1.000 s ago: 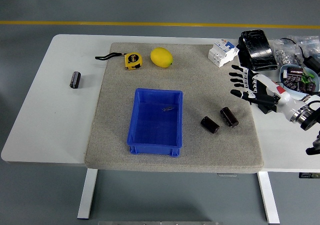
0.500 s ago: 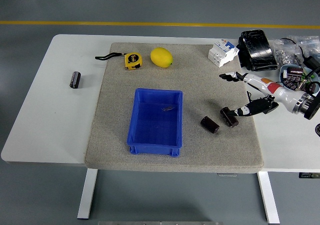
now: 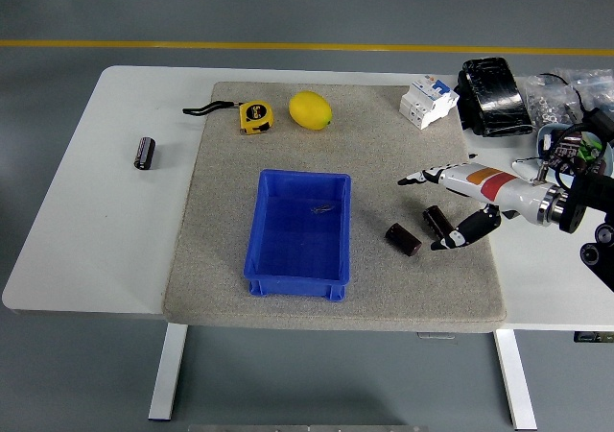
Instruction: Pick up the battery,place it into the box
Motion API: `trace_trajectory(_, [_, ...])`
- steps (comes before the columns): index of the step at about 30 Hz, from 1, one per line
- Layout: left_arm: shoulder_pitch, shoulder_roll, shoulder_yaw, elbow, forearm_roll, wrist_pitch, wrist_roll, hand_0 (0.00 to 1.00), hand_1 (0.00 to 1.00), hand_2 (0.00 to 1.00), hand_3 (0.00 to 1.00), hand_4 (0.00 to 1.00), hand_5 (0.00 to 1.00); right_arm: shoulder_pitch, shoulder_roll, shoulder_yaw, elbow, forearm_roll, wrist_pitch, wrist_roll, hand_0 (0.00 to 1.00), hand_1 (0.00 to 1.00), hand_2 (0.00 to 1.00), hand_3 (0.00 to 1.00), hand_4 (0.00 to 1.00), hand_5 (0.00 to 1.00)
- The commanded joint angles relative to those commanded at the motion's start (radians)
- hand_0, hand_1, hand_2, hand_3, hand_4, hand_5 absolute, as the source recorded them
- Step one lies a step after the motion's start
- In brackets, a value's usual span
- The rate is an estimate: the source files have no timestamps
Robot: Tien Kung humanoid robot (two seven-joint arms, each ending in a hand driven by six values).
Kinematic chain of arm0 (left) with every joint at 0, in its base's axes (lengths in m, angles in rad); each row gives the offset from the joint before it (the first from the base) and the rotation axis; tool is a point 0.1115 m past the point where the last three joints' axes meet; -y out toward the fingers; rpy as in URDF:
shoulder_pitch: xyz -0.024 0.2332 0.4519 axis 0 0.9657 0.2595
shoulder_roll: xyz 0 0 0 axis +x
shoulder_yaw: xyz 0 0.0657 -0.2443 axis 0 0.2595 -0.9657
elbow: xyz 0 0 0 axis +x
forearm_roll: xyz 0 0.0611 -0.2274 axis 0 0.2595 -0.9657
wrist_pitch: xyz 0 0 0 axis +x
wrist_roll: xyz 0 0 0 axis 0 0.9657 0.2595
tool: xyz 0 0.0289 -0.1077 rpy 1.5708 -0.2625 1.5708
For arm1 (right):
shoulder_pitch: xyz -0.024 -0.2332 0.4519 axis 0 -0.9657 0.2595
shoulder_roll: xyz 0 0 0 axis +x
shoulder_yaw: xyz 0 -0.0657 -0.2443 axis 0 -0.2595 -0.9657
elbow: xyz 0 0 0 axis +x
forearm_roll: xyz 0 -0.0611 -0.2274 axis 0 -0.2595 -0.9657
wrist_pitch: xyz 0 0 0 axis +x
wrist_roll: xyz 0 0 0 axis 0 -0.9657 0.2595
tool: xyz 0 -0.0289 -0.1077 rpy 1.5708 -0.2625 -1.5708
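Far left of the hand, on bare table: one dark battery (image 3: 144, 153). Nearer, on the grey mat (image 3: 221, 259): blue box (image 3: 298, 232), then battery (image 3: 403, 239). Right hand (image 3: 459, 206): spread wide, bracketing another battery (image 3: 438, 223), fingers (image 3: 422, 177) beyond it, thumb just beside; grasp not closed.

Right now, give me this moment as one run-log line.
right robot hand: open, straddling right battery, no grasp | second battery: on mat beside it | blue box: holds no battery | left hand: unseen
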Motion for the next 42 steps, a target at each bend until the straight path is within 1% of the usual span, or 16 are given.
trace_trajectory(5, [-0.002, 0.001, -0.003, -0.001, 0.005, 0.0, 0.002, 0.703, 0.733, 0.853, 0.824, 0.716, 0.998, 0.028, 0.019, -0.038, -0.059, -0.061, -0.023, 0.011, 0.846, 0.815, 0.841, 0.878, 0.998, 0.203])
trace_trajectory(6, [-0.003, 0.001, -0.003, -0.001, 0.005, -0.001, 0.002, 0.7, 0.731, 0.85, 0.823, 0.715, 0.998, 0.031, 0.021, -0.042, -0.069, -0.071, -0.027, 0.013, 0.805, 0.78, 0.814, 0.842, 0.998, 0.14])
trace_trajectory(7, [-0.004, 0.001, -0.002, -0.001, 0.005, -0.001, 0.002, 0.7, 0.731, 0.85, 0.823, 0.715, 0.998, 0.033, 0.023, -0.048, -0.081, -0.08, -0.032, 0.015, 0.805, 0.78, 0.814, 0.842, 0.998, 0.14])
trace_trajectory(11, [-0.005, 0.001, -0.003, -0.001, 0.005, -0.001, 0.002, 0.7, 0.731, 0.85, 0.823, 0.715, 0.998, 0.034, 0.026, -0.063, -0.114, -0.087, -0.043, 0.018, 0.805, 0.78, 0.814, 0.842, 0.998, 0.14])
trace_trajectory(12, [-0.005, 0.001, -0.003, -0.001, 0.005, -0.001, 0.002, 0.7, 0.728, 0.846, 0.823, 0.717, 0.998, 0.033, 0.027, -0.067, -0.122, -0.087, -0.046, 0.018, 0.78, 0.761, 0.791, 0.82, 0.953, 0.098])
trace_trajectory(17, [-0.007, 0.0, -0.006, -0.002, 0.012, -0.002, 0.004, 0.7, 0.728, 0.846, 0.823, 0.717, 0.998, 0.031, 0.037, -0.068, -0.171, -0.075, -0.072, 0.027, 0.78, 0.761, 0.791, 0.82, 0.953, 0.098])
trace_trajectory(18, [-0.007, 0.001, -0.005, -0.002, 0.013, -0.002, 0.004, 0.699, 0.726, 0.842, 0.823, 0.715, 0.998, 0.031, 0.04, -0.068, -0.184, -0.066, -0.083, 0.032, 0.749, 0.732, 0.754, 0.799, 0.842, 0.055])
trace_trajectory(19, [-0.008, 0.001, -0.005, -0.002, 0.013, -0.003, 0.004, 0.699, 0.726, 0.842, 0.823, 0.715, 0.998, 0.031, 0.042, -0.068, -0.192, -0.063, -0.09, 0.035, 0.749, 0.732, 0.754, 0.799, 0.842, 0.055])
trace_trajectory(23, [-0.009, 0.001, -0.005, -0.003, 0.016, -0.003, 0.005, 0.699, 0.726, 0.842, 0.823, 0.715, 0.998, 0.033, 0.048, -0.073, -0.207, -0.065, -0.11, 0.044, 0.749, 0.732, 0.754, 0.799, 0.842, 0.055])
trace_trajectory(24, [-0.009, 0.001, -0.005, -0.003, 0.017, -0.003, 0.005, 0.699, 0.724, 0.845, 0.822, 0.717, 0.998, 0.034, 0.049, -0.074, -0.209, -0.068, -0.113, 0.045, 0.704, 0.691, 0.73, 0.777, 0.811, 0.045])
trace_trajectory(29, [-0.009, 0.001, -0.005, -0.004, 0.018, -0.004, 0.006, 0.699, 0.724, 0.845, 0.822, 0.717, 0.998, 0.034, 0.058, -0.078, -0.226, -0.074, -0.123, 0.049, 0.704, 0.691, 0.73, 0.777, 0.811, 0.045])
trace_trajectory(30, [-0.009, 0.001, -0.006, -0.004, 0.018, -0.004, 0.006, 0.696, 0.723, 0.839, 0.822, 0.719, 0.998, 0.034, 0.06, -0.078, -0.228, -0.075, -0.124, 0.049, 0.678, 0.67, 0.712, 0.76, 0.788, 0.028])
trace_trajectory(35, [-0.01, 0.002, -0.007, -0.004, 0.023, -0.005, 0.007, 0.696, 0.723, 0.839, 0.822, 0.719, 0.998, 0.034, 0.064, -0.077, -0.235, -0.076, -0.132, 0.051, 0.678, 0.67, 0.712, 0.76, 0.788, 0.028])
trace_trajectory(36, [-0.01, 0.002, -0.008, -0.004, 0.024, -0.005, 0.008, 0.694, 0.722, 0.839, 0.822, 0.719, 0.998, 0.034, 0.064, -0.077, -0.236, -0.076, -0.133, 0.052, 0.617, 0.613, 0.632, 0.675, 0.657, 0.002])
trace_trajectory(41, [-0.009, 0.002, -0.01, -0.004, 0.027, -0.005, 0.008, 0.694, 0.722, 0.839, 0.822, 0.719, 0.998, 0.031, 0.064, -0.071, -0.234, -0.075, -0.135, 0.053, 0.617, 0.613, 0.632, 0.675, 0.657, 0.002])
trace_trajectory(42, [-0.01, 0.002, -0.012, -0.004, 0.03, -0.005, 0.008, 0.695, 0.719, 0.838, 0.822, 0.718, 0.998, 0.031, 0.064, -0.071, -0.233, -0.075, -0.135, 0.053, 0.562, 0.553, 0.592, 0.622, 0.575, 0.002])
